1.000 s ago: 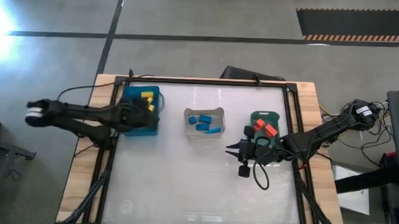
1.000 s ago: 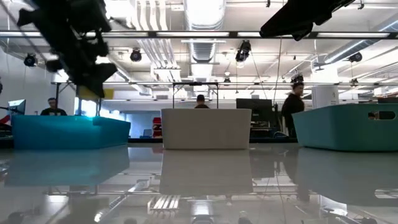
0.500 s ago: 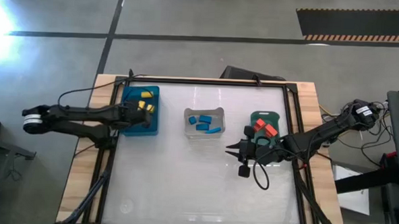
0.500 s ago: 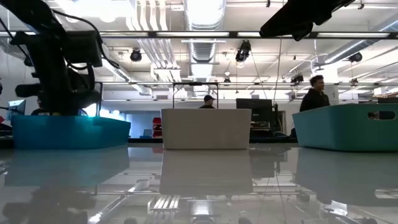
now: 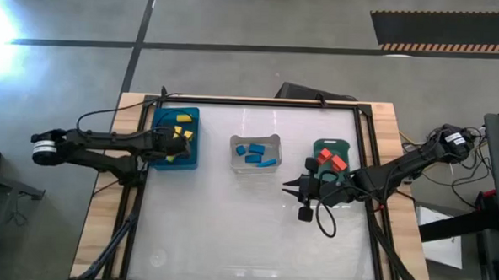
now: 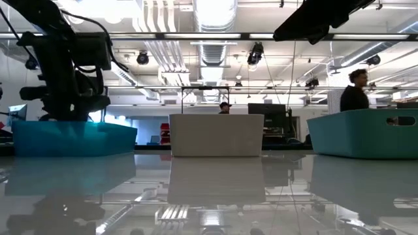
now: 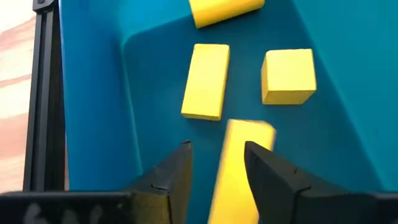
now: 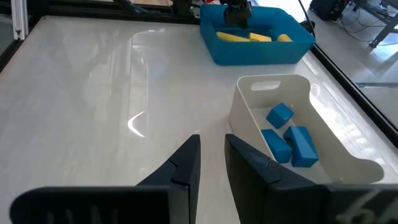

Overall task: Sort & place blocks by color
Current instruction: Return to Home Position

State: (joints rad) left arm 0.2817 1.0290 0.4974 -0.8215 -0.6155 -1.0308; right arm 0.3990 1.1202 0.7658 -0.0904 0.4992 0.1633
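Blocks all binned; none on surface. Left end effector wide over blue bin; right end effector narrow, empty.

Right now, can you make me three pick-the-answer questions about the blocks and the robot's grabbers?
1. Where are the blue blocks?
A) on the floor
B) in the white bin
C) loose on the table

2. What colour are the blocks in the blue bin?
A) red
B) yellow
C) blue

3. What is the right gripper doing?
A) holding a blue block
B) holding a yellow block
C) holding nothing

Answers:
1 B: they lie inside the white bin in the middle.
2 B: the left gripper hangs over the blue bin, with yellow blocks below it.
3 C: its fingers are apart with nothing between them.
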